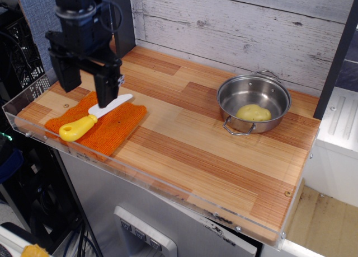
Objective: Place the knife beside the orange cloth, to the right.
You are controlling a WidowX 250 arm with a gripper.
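One grasp needed first: knife (93, 118) lay diagonally on the orange cloth (98, 127), handle toward the front edge. Gripper (86, 90) hung just above the blade, jaws spread apart, empty. Best lowered squarely over the chunky yellow handle, then clamped.
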